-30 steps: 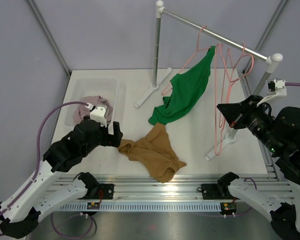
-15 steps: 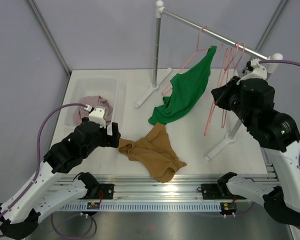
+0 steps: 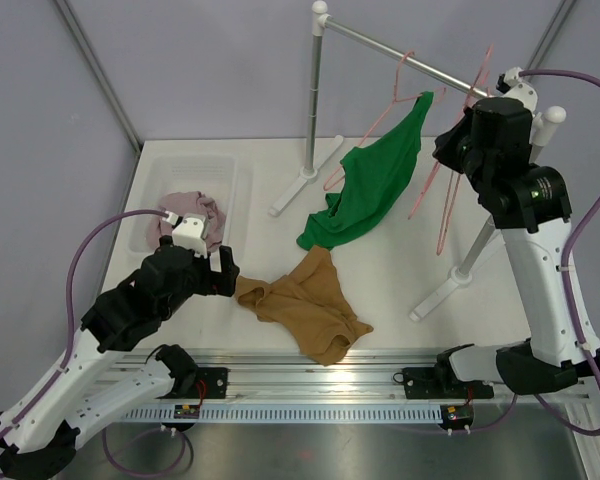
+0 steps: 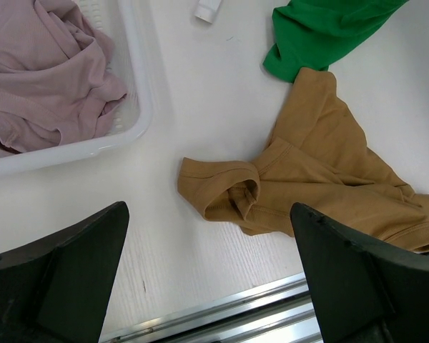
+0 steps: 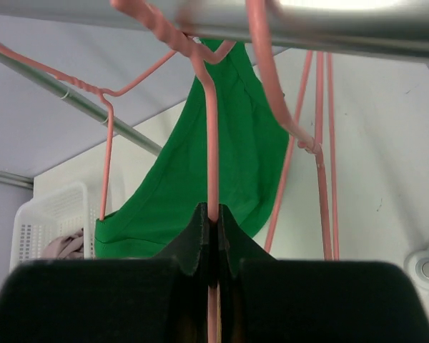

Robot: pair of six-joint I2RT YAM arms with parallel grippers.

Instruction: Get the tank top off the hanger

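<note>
The green tank top [image 3: 370, 190] hangs by one strap from a pink hanger [image 3: 404, 82] on the metal rail [image 3: 380, 45], its lower end resting on the table. It also shows in the right wrist view [image 5: 250, 143]. My right gripper [image 3: 452, 150] is raised beside the rail, to the right of the tank top, and shut on the wire of another pink hanger [image 5: 211, 143]. My left gripper [image 3: 228, 272] is open and empty, well above the table by the left edge of a brown garment [image 3: 305, 305].
A white basket [image 3: 195, 165] at the back left holds a mauve garment [image 3: 185, 210]. The rack's two posts [image 3: 312, 110] stand on feet on the table. Further empty pink hangers [image 3: 442, 215] hang by the right post. The brown garment [image 4: 322, 179] lies near the front rail.
My right arm has swung up from the lower right to the rail, carrying its pink hanger with it. The left arm has hardly moved.
</note>
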